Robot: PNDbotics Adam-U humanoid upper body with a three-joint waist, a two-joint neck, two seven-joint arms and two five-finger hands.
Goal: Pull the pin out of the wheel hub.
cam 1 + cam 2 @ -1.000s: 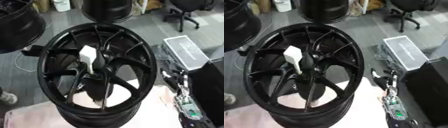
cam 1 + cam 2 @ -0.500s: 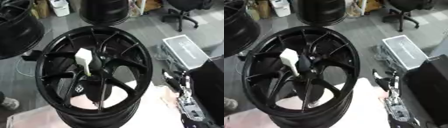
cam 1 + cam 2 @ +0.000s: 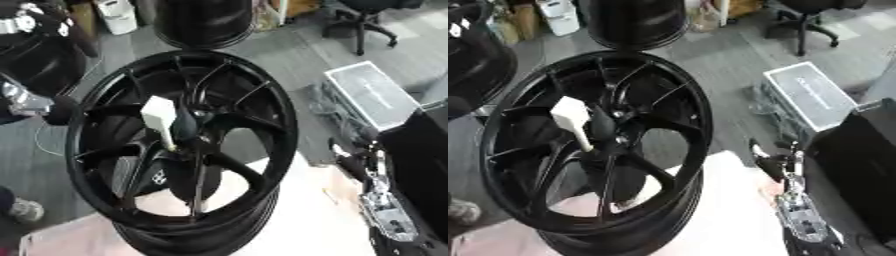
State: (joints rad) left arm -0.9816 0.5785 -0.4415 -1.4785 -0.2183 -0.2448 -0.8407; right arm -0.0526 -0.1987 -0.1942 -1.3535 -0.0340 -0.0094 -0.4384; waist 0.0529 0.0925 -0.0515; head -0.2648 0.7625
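Observation:
A black multi-spoke wheel hub stands tilted on a table covered with pale cloth. A white pin with a blocky head sticks out of the hub's centre, leaning up and to the left. My right hand shows at the lower right, beside the wheel's rim and apart from it. Its dark fingers point up and look relaxed, holding nothing. The silver and black forearm runs down to the bottom edge. My left hand shows at the upper left edge.
A second black wheel shows at the upper left and a third beyond the hub. A grey case sits on the floor at right, a black box at the right edge, and an office chair at the top right.
The whole picture has shifted and tilted, so the camera moved. The pin still stands in the hub's centre. My right hand stays beside the rim.

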